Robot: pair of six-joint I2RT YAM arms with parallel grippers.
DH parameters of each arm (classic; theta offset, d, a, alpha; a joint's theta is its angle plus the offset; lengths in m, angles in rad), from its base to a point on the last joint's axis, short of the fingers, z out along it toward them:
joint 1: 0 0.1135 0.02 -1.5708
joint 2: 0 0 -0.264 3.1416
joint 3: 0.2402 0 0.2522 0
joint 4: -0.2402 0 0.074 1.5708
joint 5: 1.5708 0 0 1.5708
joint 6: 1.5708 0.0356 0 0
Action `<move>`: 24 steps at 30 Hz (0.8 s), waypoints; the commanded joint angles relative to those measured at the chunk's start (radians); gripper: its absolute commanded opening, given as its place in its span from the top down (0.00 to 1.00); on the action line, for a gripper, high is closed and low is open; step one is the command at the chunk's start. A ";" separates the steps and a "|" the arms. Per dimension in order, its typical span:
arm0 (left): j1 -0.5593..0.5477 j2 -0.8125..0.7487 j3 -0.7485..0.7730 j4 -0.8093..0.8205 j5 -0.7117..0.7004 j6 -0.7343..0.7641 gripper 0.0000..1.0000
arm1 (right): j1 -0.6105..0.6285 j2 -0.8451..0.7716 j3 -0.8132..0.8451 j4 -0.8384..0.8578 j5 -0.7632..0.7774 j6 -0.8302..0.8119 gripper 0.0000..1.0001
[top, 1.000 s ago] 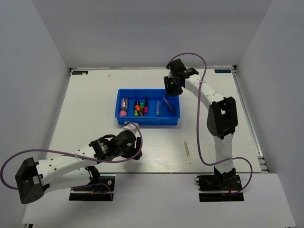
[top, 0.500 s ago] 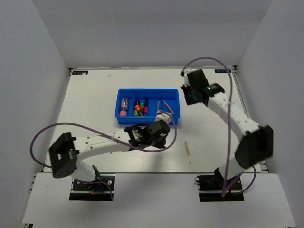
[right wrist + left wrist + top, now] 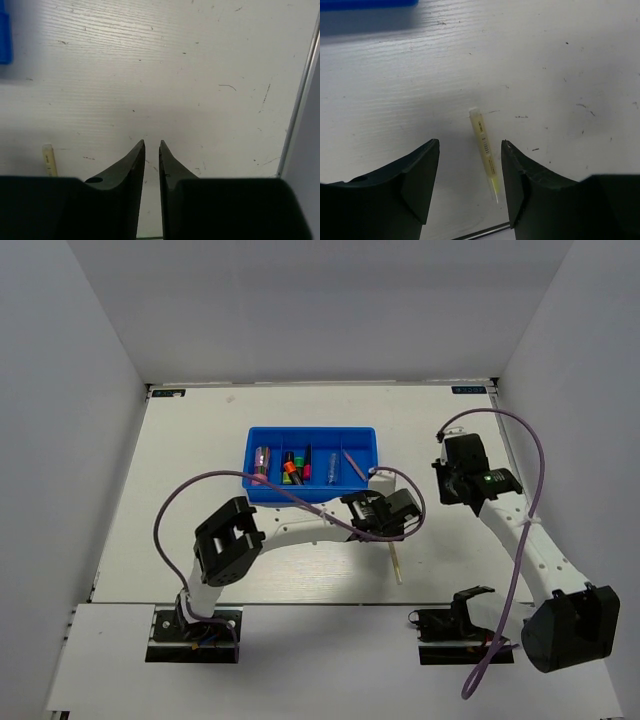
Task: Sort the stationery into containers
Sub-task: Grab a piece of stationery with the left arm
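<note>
Tray (image 3: pixel 310 431) compartments are filled, left to right: pink tube (image 3: pixel 260 459), markers (image 3: pixel 291 468), pen (image 3: pixel 331 468), thin stick (image 3: pixel 353 461). Near the tray, a pale stick (image 3: pixel 484 150) is framed by the parted left gripper (image 3: pixel 470 150); the right gripper (image 3: pixel 152 146) is held closed, empty.

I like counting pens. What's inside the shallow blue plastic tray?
In the tray: a pink tube, stubby black markers with bright caps, a clear bluish pen and a thin stick. The markers lie packed together, too small to count.

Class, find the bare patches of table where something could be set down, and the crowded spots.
Free: the table left of the blue tray, and the far strip behind it. Crowded: in front of the tray, where the left gripper hovers over the pale stick.
</note>
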 commanded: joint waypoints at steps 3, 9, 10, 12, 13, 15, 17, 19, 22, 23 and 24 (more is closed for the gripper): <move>-0.002 0.075 0.095 -0.065 0.003 -0.166 0.38 | -0.045 -0.030 -0.043 0.030 -0.070 0.075 0.80; -0.006 0.152 0.149 -0.085 0.051 -0.213 0.42 | -0.068 -0.047 -0.058 0.039 -0.108 0.087 0.80; -0.006 0.158 0.150 -0.085 0.052 -0.223 0.42 | -0.070 -0.055 -0.063 0.041 -0.111 0.087 0.80; -0.007 0.178 0.155 -0.086 0.059 -0.231 0.44 | -0.082 -0.056 -0.066 0.044 -0.119 0.090 0.80; -0.012 0.183 0.166 -0.089 0.062 -0.236 0.44 | -0.084 -0.055 -0.066 0.041 -0.121 0.088 0.80; -0.015 0.209 0.182 -0.112 0.068 -0.246 0.47 | -0.090 -0.059 -0.064 0.046 -0.121 0.088 0.80; -0.016 0.236 0.207 -0.152 0.066 -0.256 0.47 | -0.095 -0.067 -0.064 0.043 -0.124 0.085 0.80; -0.021 0.250 0.251 -0.199 0.069 -0.263 0.48 | -0.101 -0.073 -0.064 0.040 -0.125 0.093 0.80; -0.025 0.293 0.311 -0.267 0.075 -0.274 0.50 | -0.105 -0.079 -0.061 0.038 -0.125 0.101 0.80; -0.027 0.312 0.322 -0.287 0.075 -0.286 0.50 | -0.110 -0.079 -0.061 0.033 -0.125 0.099 0.80; -0.027 0.315 0.346 -0.302 0.077 -0.288 0.50 | -0.110 -0.084 -0.061 0.033 -0.122 0.102 0.80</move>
